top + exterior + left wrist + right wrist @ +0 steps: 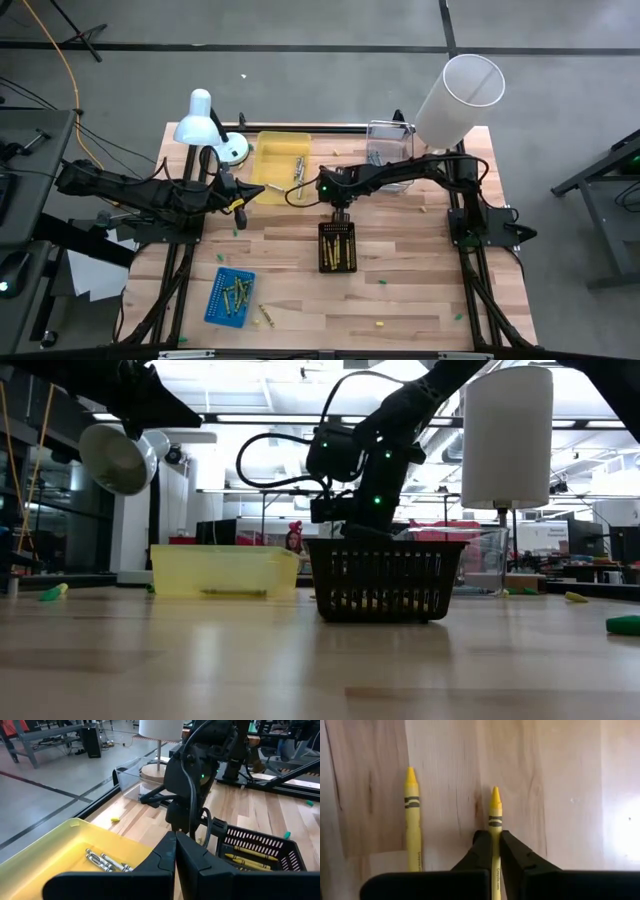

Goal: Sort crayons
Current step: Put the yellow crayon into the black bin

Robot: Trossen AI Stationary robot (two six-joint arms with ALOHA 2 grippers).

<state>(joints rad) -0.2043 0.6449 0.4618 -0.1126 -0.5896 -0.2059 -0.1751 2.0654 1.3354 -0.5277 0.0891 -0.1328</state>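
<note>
Two yellow crayons showed up in the right wrist view against pale wood grain — one pinched crayon (495,837), a waxy stick with a pointed tip and dark bands on its paper wrapper, was clamped between the right gripper's (493,851) flat dark fingers, and a second yellow crayon (412,820) lay parallel just beside it, untouched.

From above, the right gripper (338,211) hung at the far end of the black basket (337,247), a rectangular plastic thing with slotted mesh walls. More yellow crayons (246,860) lay inside it. In the low view the basket (385,579) sat flat on the butcher-block table (410,270), with the arm's wrist right over its rim.

The left gripper (240,198) sat beside the yellow tray (281,164), a smooth, shallow, translucent plastic bin, and its fingers (162,857) were pressed together with nothing between them. Greyish crayons (102,861) lay in a little bunch on the tray floor.

Nearer the front edge, the blue tray (230,295) held a pile of green crayons (238,291), and one loose crayon (266,316) lay just beside it on the wood. A clear plastic box (389,155) sat at the back of the table, near a white cylindrical lamp shade (457,100) — a glossy domed desk lamp (203,122) stood at the other back corner.
</note>
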